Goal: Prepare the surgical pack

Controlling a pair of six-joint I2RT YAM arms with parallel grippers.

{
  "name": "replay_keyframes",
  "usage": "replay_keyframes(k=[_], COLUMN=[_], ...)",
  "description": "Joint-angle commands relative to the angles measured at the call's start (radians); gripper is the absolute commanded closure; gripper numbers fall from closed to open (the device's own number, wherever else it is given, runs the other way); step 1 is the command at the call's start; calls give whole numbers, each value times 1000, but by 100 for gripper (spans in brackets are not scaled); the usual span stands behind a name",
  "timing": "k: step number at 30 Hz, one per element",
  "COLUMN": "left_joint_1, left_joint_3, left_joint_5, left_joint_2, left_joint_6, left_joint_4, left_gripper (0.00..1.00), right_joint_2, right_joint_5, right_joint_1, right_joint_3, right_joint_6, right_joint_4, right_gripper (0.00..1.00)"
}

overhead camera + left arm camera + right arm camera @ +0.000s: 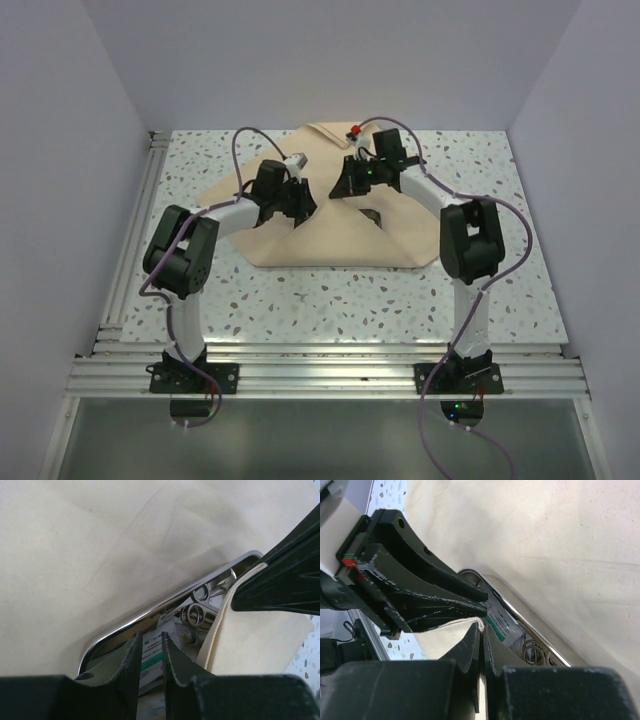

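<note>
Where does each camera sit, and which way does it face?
Top external: above and behind the bases, looking down on the table, tan cloth, left arm and right arm.
Left wrist: on the left arm, looking past the left gripper at the steel tray, scissors and packet.
Right wrist: on the right arm, facing that tray past the right gripper.
Shared: both wrist views show tray, scissors, each other's gripper.

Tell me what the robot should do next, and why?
Probably the right gripper should draw its pinched flap of the large tan cloth sheet over the shiny rectangular steel tray, since the small metal scissors and a clear packet lie uncovered.
</note>
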Motion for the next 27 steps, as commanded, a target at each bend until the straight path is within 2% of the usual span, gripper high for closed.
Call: replay_keyframes(k=[1, 9, 14, 27], left_joint_1=[-5, -5, -4, 19], left_joint_3=[78, 97, 121, 89], left_joint_5=[-13, -68, -177, -275], left_joint_2=[27, 23, -6, -104], left_joint_6=[43, 43, 52, 6], left_joint_4=[-23, -39, -112, -126], left_gripper=[75, 75, 71, 70], right_joint_2=[27, 107, 187, 337], right_joint_5=[3, -19, -95, -223], right_joint_1=[-13, -47, -54, -77], right_joint_3=[76, 153, 188, 303], right_joint_6=[-6, -26, -13, 27], right_joint_4=[7, 4, 25, 0], right_gripper=[100, 100, 100, 100])
